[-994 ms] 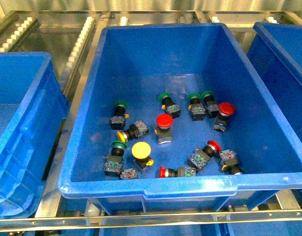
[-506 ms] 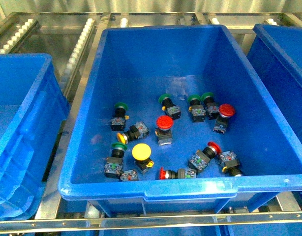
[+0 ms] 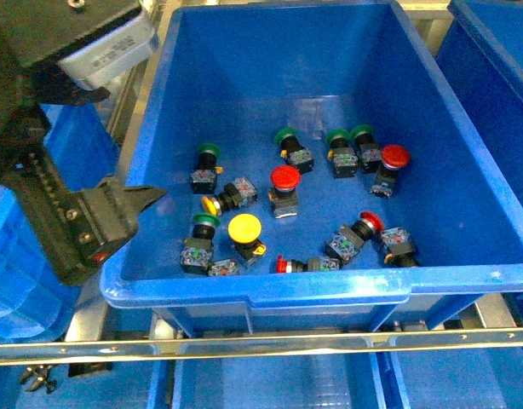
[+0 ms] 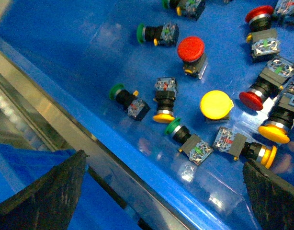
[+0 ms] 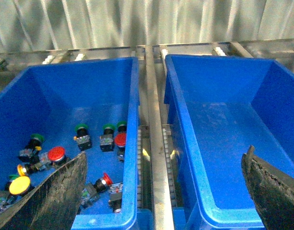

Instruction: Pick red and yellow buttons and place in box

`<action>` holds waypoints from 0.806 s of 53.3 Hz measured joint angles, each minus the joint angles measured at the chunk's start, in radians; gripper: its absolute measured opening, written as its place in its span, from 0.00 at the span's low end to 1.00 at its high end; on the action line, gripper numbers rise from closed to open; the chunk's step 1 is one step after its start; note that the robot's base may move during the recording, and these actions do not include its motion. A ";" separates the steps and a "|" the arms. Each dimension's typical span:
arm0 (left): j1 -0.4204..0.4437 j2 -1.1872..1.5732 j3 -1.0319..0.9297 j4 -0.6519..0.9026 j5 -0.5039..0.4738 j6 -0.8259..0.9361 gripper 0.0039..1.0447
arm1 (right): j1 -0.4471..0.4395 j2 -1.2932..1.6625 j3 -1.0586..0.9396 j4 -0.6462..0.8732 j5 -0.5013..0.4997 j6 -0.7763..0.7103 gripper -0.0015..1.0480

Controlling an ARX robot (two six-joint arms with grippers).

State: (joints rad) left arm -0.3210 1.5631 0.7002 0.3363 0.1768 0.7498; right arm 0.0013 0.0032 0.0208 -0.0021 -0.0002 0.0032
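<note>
Several push-button switches lie on the floor of the middle blue crate (image 3: 261,294). Among them are a yellow-capped one (image 3: 244,228), a second yellow one on its side (image 3: 212,204), and red ones (image 3: 285,177) (image 3: 395,156) (image 3: 370,221). Green-capped ones (image 3: 207,150) lie mixed in. My left gripper (image 3: 125,213) is open and empty above this crate's left rim; its wrist view shows the yellow cap (image 4: 216,104) and a red cap (image 4: 191,48) below. My right gripper (image 5: 161,196) is open and empty, above the gap between the middle crate (image 5: 132,120) and an empty blue crate (image 5: 223,129). I cannot tell which crate has two rims.
Another blue crate (image 3: 14,298) stands at the left, mostly hidden behind my left arm. A metal rail (image 5: 154,143) runs between the middle and right crates. Roller tracks lie behind the crates. A metal bar (image 3: 261,348) crosses in front of the crates.
My left arm has come into the front view at the left, over the middle crate's left rim. The whole view has shifted, so the crates sit differently. The buttons lie as before.
</note>
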 joint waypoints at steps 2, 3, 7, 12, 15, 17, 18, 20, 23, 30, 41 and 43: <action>0.000 0.055 0.040 -0.014 -0.011 -0.027 0.93 | 0.000 0.000 0.000 0.000 0.000 0.000 0.93; 0.000 0.087 0.062 -0.017 -0.021 -0.046 0.93 | 0.000 0.000 0.000 0.000 0.000 0.000 0.93; -0.002 0.181 0.130 -0.019 -0.042 -0.112 0.93 | 0.000 0.000 0.000 0.000 0.000 0.000 0.93; -0.010 0.238 0.174 -0.018 -0.048 -0.149 0.93 | 0.000 0.000 0.000 0.000 0.000 0.000 0.93; -0.022 0.273 0.207 -0.022 -0.053 -0.174 0.93 | 0.000 0.000 0.000 0.000 0.000 0.000 0.93; -0.030 0.288 0.224 -0.022 -0.053 -0.183 0.93 | 0.000 0.000 0.000 0.000 0.000 0.000 0.93; -0.035 0.297 0.235 -0.022 -0.053 -0.192 0.93 | 0.000 0.000 0.000 0.000 0.000 0.000 0.93; -0.043 0.310 0.251 -0.023 -0.051 -0.203 0.93 | 0.000 0.000 0.000 0.000 0.000 0.000 0.93; -0.067 0.352 0.300 -0.029 -0.054 -0.221 0.93 | 0.000 0.000 0.000 0.000 0.000 0.000 0.93; -0.112 0.449 0.405 -0.050 -0.064 -0.233 0.93 | 0.000 0.000 0.000 0.000 0.000 0.000 0.93; -0.136 0.587 0.537 -0.095 -0.081 -0.231 0.93 | 0.000 0.000 0.000 0.000 0.000 0.000 0.93; -0.138 0.603 0.552 -0.097 -0.082 -0.231 0.93 | 0.000 0.000 0.000 0.000 0.000 0.000 0.93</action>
State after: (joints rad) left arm -0.4591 2.1666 1.2518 0.2398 0.0952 0.5186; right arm 0.0013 0.0032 0.0208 -0.0021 -0.0002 0.0032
